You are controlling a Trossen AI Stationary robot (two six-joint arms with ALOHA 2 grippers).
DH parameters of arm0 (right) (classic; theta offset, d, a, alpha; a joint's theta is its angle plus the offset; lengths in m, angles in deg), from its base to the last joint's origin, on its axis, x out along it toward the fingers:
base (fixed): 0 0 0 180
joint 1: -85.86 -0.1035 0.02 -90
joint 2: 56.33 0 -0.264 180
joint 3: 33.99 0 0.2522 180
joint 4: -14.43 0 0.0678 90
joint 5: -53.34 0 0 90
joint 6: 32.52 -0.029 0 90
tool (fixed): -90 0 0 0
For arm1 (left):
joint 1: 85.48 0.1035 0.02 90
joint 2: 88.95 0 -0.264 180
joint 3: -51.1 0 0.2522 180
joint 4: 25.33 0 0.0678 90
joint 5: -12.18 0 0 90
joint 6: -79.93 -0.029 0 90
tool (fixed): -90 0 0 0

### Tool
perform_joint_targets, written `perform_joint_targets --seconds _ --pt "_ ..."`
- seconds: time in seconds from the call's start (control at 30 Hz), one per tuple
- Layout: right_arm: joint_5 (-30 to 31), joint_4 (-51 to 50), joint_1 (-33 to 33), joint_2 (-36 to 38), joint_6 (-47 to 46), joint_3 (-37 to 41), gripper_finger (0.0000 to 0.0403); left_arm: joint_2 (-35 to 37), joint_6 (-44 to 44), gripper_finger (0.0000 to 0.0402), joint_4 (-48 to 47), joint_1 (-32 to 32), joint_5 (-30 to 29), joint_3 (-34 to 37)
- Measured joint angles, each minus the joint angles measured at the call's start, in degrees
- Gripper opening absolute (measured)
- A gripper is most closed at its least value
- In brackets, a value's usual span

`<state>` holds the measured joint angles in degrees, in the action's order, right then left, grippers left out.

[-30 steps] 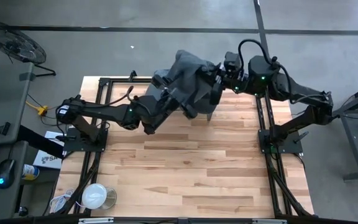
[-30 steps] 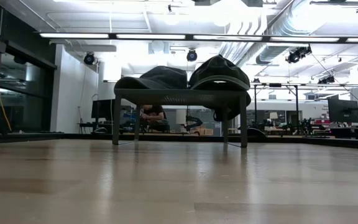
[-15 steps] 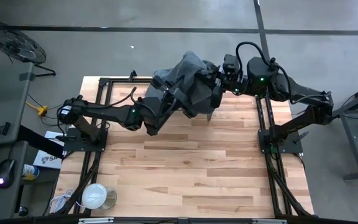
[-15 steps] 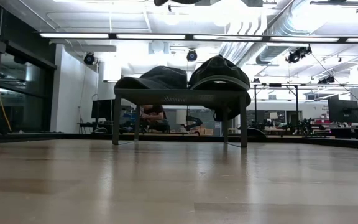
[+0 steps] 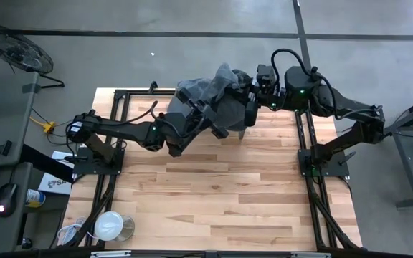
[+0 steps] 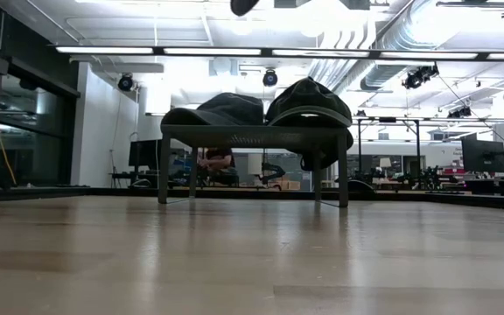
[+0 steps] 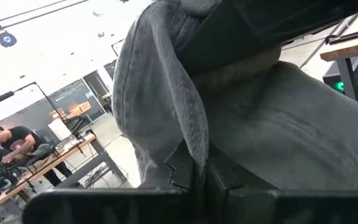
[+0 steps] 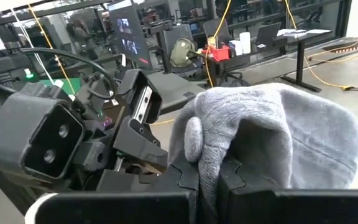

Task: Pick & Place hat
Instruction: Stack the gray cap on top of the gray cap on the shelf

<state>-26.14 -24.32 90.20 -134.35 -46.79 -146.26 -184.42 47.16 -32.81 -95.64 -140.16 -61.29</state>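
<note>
Hat (image 5: 217, 97), a grey cloth one, hangs in the air between our two grippers above the far edge of the counter (image 5: 214, 193), stretched and bunched rather than lying flat. We have it pinched from both sides. Our left gripper (image 5: 201, 111) has its fingers shut on a fold of the fabric, which the left wrist view shows as ribbed cloth (image 7: 185, 124) rising straight out of the closed tips. Our right gripper (image 5: 248, 100) is likewise clamped tight on the opposite edge, and in its wrist view the grey material (image 8: 260, 137) bulges up just past its fingers (image 8: 194, 177), with the left arm's wrist unit close beside it.

We judge the pick to be done and the carry or handover to be the step in hand: the hat is lifted clear and held by both arms at once. In the low view a small bench (image 6: 252, 136) at the back of the counter already bears two dark hats (image 6: 309, 101), well below our grippers; that looks like the likely place to set this one.

Next we need to move both arms together so the cloth neither tears nor slips, or let one side go first.
</note>
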Motion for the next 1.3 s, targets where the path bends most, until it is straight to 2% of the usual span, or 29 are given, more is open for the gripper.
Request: perform_joint_targets --seconds 0.23,0.43,0.67,0.8,0.93,1.07,1.3 --pt "0.2 -0.1 0.0 0.0 1.9 0.0 0.0003 0.8 -0.9 0.0003 -0.2 0.0 -1.2 0.0" --pt "2.8 -0.4 0.0 0.0 3.1 0.0 0.003 2.4 -1.7 0.0002 -1.7 0.0 -2.8 0.0" --pt "4.3 -1.2 0.5 0.3 5.5 0.0 0.0111 4.1 -1.5 0.0001 -6.9 0.0 -6.9 0.0" --pt "11.6 -3.7 1.4 1.6 5.9 0.0 0.0163 4.3 0.0 0.0001 -10.7 0.0 -10.8 0.0" --pt "16.9 -8.4 2.4 4.1 5.5 0.0 0.0197 5.8 4.8 0.0 -17.0 0.6 -13.4 0.0" --pt "17.7 -12.2 3.0 6.1 4.0 0.0 0.0208 8.3 15.8 0.0 -25.8 2.8 -10.8 -0.1" --pt "17.9 -16.6 3.2 8.2 3.3 -0.1 0.0209 12.3 31.5 0.0 -40.5 10.4 2.2 0.0"
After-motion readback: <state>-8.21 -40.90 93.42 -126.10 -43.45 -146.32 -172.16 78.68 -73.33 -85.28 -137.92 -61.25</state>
